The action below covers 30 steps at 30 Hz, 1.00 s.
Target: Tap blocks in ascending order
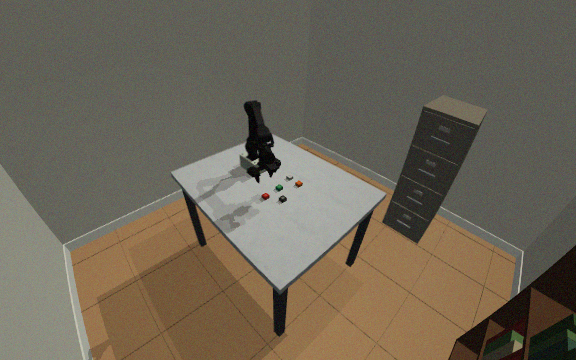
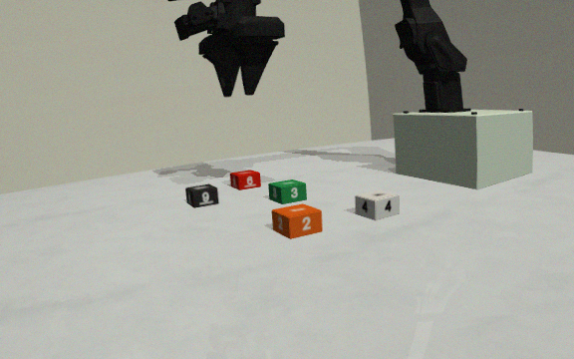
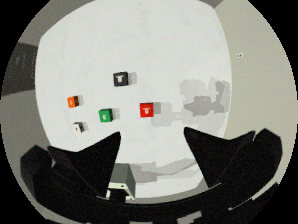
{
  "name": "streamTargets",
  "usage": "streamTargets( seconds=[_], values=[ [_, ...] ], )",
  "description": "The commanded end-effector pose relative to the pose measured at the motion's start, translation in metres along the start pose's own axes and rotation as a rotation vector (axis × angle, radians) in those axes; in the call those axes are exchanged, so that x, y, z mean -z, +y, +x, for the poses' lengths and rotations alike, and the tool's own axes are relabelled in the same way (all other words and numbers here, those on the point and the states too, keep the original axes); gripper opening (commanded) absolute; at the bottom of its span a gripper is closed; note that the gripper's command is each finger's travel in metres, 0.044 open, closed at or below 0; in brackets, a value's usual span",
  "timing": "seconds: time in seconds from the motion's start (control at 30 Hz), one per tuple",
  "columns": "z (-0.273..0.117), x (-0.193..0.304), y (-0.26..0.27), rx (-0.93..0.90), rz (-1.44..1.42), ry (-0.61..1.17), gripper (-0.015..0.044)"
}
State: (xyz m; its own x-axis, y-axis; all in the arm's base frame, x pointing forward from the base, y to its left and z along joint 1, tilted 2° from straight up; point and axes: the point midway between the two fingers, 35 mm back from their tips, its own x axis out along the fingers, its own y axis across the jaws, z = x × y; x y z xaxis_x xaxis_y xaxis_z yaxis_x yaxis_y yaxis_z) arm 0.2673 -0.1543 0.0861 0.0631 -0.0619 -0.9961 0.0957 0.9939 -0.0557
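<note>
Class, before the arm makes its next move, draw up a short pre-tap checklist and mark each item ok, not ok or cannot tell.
1. Fingers hold nothing: ok, open.
2. Fingers raised off every block: ok.
3. Digits readable on orange block, green block and white block: ok, 2, 3, 4.
4. Red block and black block readable: ok, underlined 6 and 9.
5. Fingers above the 2: not ok.
6. Blocks already tapped: cannot tell.
</note>
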Motion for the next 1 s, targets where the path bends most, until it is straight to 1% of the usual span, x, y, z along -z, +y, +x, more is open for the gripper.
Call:
streamTargets(
  seconds=[0.0,0.6,0.67,0.87,0.97],
  values=[
    [0.001,0.004,0.001,-0.022,-0.004,0.021,0.0400],
    [0.001,0.003,0.003,-0.022,-0.004,0.021,0.0400],
    [0.000,0.001,0.021,-0.024,-0.004,0.021,0.0400],
    [-0.001,0.006,0.099,-0.032,-0.003,0.021,0.0400],
    [-0.002,0.007,0.107,-0.032,-0.003,0.021,0.0400]
  ],
)
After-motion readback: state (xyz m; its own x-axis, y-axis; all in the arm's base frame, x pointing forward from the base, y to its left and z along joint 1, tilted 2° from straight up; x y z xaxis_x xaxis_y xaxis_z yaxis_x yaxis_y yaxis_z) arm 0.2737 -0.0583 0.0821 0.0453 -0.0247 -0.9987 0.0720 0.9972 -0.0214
